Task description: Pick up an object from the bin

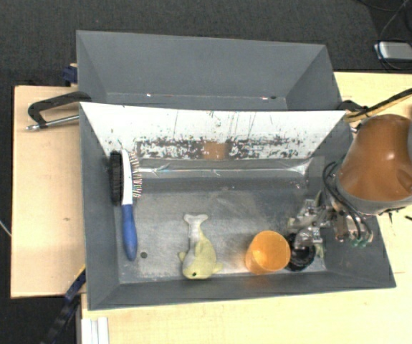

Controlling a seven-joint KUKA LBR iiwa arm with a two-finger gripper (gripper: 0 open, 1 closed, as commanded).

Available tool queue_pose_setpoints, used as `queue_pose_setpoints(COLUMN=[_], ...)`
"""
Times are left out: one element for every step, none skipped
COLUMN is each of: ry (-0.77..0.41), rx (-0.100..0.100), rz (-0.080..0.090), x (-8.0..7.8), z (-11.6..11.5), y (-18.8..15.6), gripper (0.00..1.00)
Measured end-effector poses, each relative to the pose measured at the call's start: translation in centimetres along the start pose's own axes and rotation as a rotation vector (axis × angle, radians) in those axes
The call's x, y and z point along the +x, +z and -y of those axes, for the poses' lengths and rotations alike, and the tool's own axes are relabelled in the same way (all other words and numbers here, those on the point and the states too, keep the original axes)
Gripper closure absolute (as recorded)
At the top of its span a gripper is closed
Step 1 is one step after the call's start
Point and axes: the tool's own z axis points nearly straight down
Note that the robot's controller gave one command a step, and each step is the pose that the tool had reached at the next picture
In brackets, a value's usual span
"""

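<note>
Where the floor of the grey bin [256, 205] meets its right wall, we log the pincer [308, 228] low in the near right corner. It is just beside an orange cup [266, 252] and over a small black object [300, 259] we cannot identify. Its opening and any hold: cannot tell. Also in the bin are a yellow-green toy whale [197, 255] at the near wall and a blue-handled hairbrush [125, 203] far left.
</note>
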Motion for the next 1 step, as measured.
queue_pose_setpoints(ry=[-0.714], rx=[0.002], rz=[0.005], x=[-0.83], z=[-2.93], y=[-19.63], gripper=[1.0])
